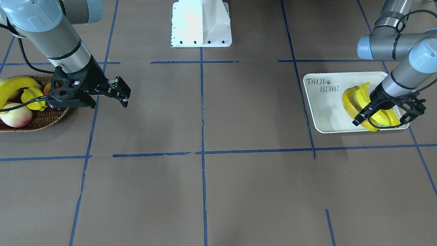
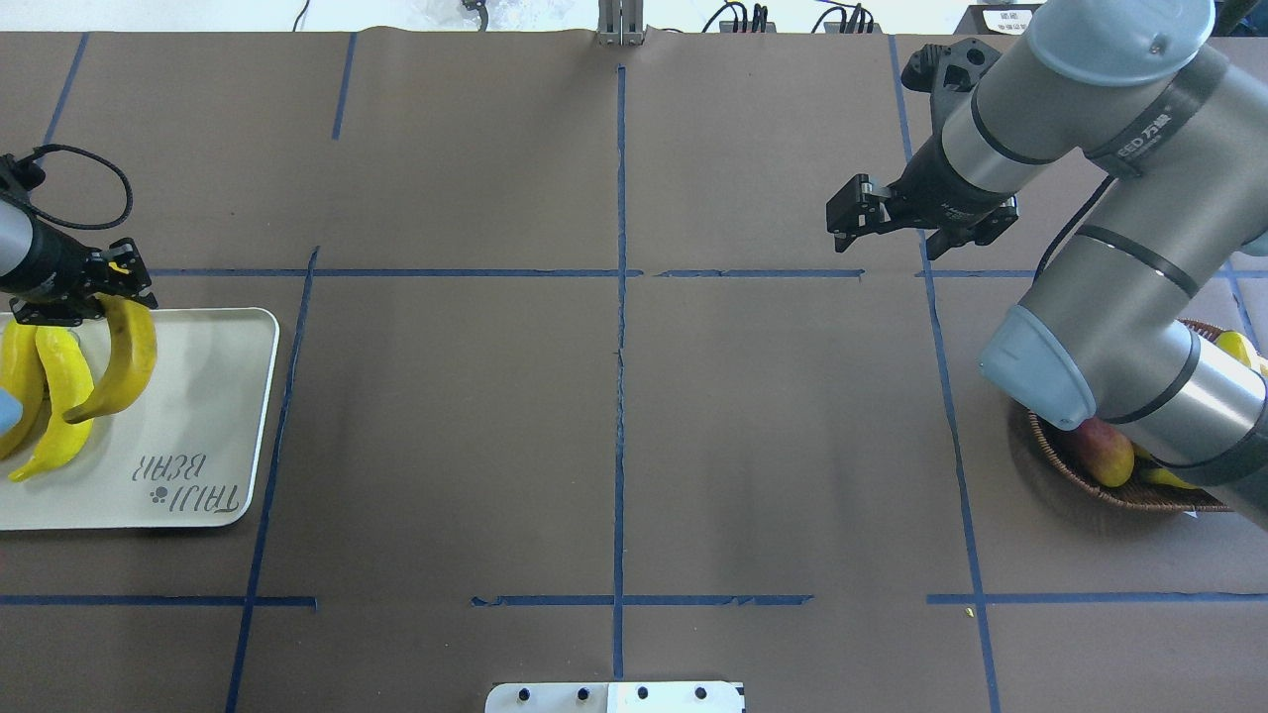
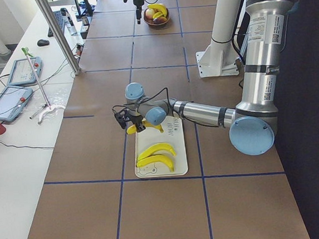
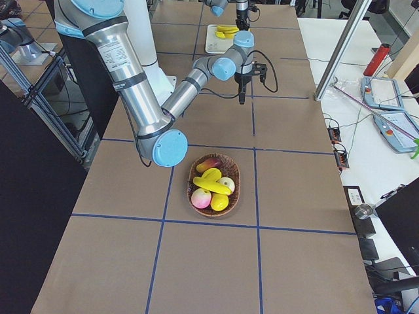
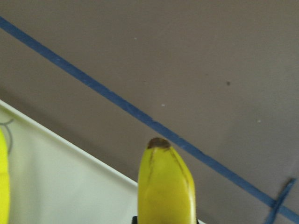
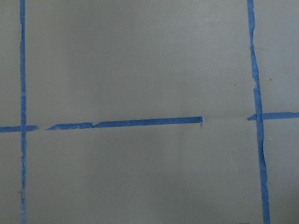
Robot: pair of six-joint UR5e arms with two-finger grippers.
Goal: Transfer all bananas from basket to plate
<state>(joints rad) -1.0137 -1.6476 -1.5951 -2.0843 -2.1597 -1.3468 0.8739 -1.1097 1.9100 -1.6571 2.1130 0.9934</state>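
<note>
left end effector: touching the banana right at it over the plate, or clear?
Touching. Overhead view: the left end effector grips one end of the banana over the plate. Left wrist view: that banana pokes straight out of it.

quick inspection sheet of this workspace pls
surface: brown table with a blue tape grid
job's things: two bananas lie on the plate; a third banana is held over it; one banana is in the basket
clutter: other fruit in the basket
grippers: left gripper shut on the third banana; right gripper open, empty, over the table
cables: black cable crosses the basket fruit
surroundings: tablets on a side bench
</note>
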